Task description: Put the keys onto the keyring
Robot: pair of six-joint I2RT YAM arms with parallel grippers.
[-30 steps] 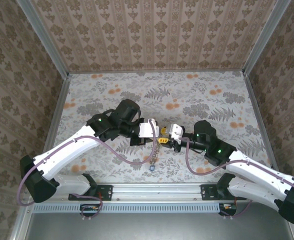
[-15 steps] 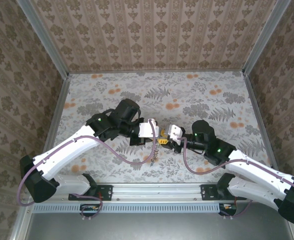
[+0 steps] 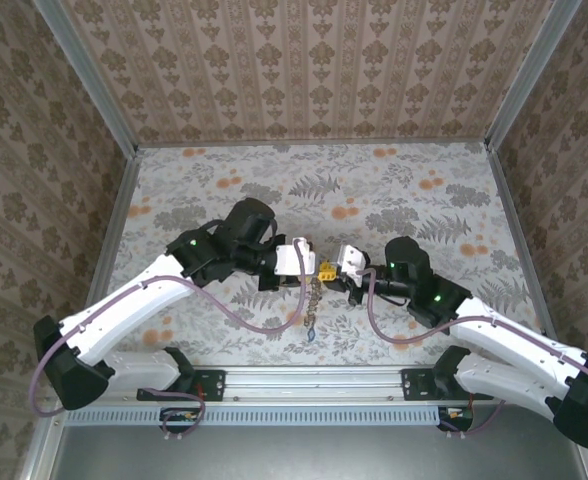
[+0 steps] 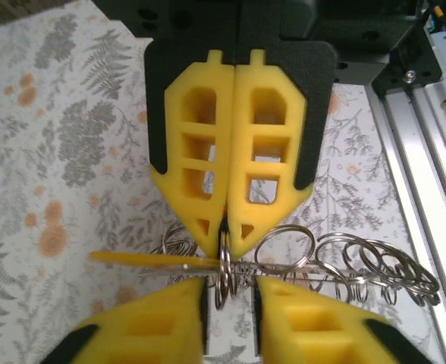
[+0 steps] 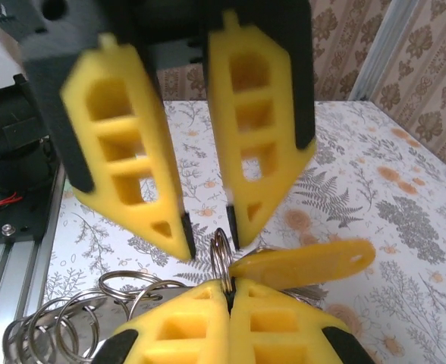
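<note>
Left gripper point(image 4: 228, 243) is clamped on the keyring point(image 4: 224, 269) above the tabletop's near edge — steadying it. Right gripper point(image 5: 208, 239) hangs open beside the yellow key point(image 5: 303, 262), probably freshly threaded on.

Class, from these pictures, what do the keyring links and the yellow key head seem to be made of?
The keyring links: probably polished steel; thin silvery wire loops catching bright glints. The yellow key head: likely plastic; flat, opaque, evenly coloured, with a smooth dull sheen.

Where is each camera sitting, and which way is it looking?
Top external: above and behind, looking down at the table; both arms show.
Left wrist: on the left arm, facing its left gripper, shut on the keyring.
Right wrist: on the right arm, facing its open right gripper and the yellow key.
Shared: both wrist views see the keyring.
</note>
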